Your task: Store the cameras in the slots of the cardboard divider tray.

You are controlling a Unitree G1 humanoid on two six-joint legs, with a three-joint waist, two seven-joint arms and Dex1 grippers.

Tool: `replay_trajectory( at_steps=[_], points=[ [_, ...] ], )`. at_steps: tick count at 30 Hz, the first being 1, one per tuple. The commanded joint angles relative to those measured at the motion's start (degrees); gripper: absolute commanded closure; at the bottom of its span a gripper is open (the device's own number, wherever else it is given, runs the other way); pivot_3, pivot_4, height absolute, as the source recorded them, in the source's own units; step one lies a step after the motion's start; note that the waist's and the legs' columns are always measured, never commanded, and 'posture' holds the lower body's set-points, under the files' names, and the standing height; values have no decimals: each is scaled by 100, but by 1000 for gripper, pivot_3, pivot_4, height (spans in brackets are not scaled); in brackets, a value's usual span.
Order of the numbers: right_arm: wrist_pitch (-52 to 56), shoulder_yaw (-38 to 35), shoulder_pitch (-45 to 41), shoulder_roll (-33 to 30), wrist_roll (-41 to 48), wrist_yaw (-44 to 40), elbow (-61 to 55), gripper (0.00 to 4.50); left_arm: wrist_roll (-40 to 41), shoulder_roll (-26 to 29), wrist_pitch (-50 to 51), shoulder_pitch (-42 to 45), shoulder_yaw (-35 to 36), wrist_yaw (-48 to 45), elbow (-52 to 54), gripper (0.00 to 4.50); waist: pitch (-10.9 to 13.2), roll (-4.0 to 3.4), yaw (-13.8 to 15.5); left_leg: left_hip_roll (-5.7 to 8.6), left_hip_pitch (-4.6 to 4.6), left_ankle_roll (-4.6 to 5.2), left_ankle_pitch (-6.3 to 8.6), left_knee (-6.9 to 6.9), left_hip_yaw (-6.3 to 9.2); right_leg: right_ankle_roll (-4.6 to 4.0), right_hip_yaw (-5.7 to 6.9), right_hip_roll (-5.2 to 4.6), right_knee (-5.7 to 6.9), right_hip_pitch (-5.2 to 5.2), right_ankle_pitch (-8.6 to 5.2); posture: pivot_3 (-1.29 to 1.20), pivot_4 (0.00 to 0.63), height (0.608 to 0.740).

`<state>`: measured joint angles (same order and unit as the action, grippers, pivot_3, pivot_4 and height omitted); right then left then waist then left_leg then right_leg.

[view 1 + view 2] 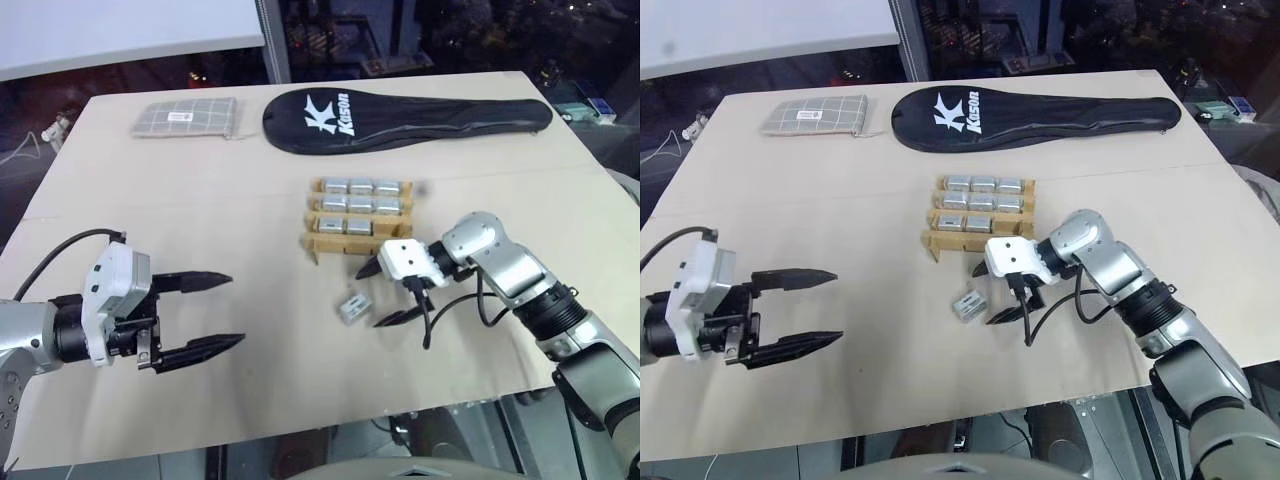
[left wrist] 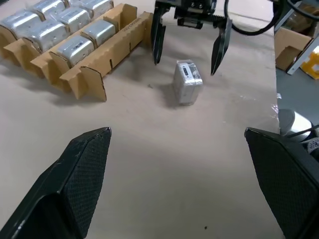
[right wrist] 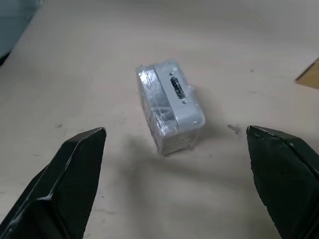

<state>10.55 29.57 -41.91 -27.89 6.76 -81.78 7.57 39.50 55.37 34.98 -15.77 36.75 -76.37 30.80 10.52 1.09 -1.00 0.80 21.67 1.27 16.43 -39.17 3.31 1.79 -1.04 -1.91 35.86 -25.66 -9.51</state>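
Right tool [image 1: 384, 295] angled down, spread beside loose camera [image 1: 353, 308].

Beige table [image 1: 200, 200] (dark floor [image 1: 150, 75] beyond), white tabletop [image 1: 120, 30] behind.

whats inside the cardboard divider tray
Eight silver cameras fill slots of the cardboard divider tray. The near row holds two; that row's right-hand slot is empty.

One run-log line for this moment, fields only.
right claw: open, flanking loose camera | left claw: open, empty | cardboard divider tray: eight filled, front-right slot empty | loose camera: on table
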Motion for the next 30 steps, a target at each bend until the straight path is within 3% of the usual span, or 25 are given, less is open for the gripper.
replay_trajectory(
  at_steps=[1, 3, 8, 17, 24, 30],
  points=[
    [-66, -19, -135, 91, -16, -62, -93, 523, 94, 199, -135, -66, 194, -262, 28, 0, 0, 0, 1, 0, 0, 0, 0, 0, -1, 0, 0, 0, 0, 0, 0, 0, 150, 740],
    [-36, -23, -128, 135, -26, -63, -111, 1133, 165, 258, -215, -45, 182, -413, 2, 0, 0, 0, 4, 0, 0, 0, 0, 0, -2, 0, 0, 0, 0, 0, 0, 0, 150, 740],
    [6, -21, -115, 189, -36, -118, -111, 3738, 574, 343, -367, 361, -53, -816, -185, 0, 1, -2, 12, 1, 0, 0, 0, -1, -7, 0, 3, 0, -1, 1, -1, 0, 150, 740],
    [92, -100, -21, 191, -40, -29, -201, 3841, 584, 438, -429, 736, -410, -853, -388, 0, 1, -2, -7, 1, 0, 0, 0, 0, -12, 0, 2, 1, -1, 0, 0, 0, 150, 740],
    [871, -860, -414, -92, 564, 19, -547, 3841, 528, 517, -446, 917, -586, -897, -489, 0, 3, -5, 2, 1, 2, 0, 0, -1, -5, 0, 2, 0, -2, 0, 0, 0, 150, 740],
    [564, -1500, -1129, -530, 390, 346, 544, 3841, 438, 564, -591, 1055, -765, -959, -656, 0, 4, -7, 4, 3, 2, 1, 0, 0, -22, 0, 4, 0, -2, 0, 0, 0, 150, 740]
  ],
)
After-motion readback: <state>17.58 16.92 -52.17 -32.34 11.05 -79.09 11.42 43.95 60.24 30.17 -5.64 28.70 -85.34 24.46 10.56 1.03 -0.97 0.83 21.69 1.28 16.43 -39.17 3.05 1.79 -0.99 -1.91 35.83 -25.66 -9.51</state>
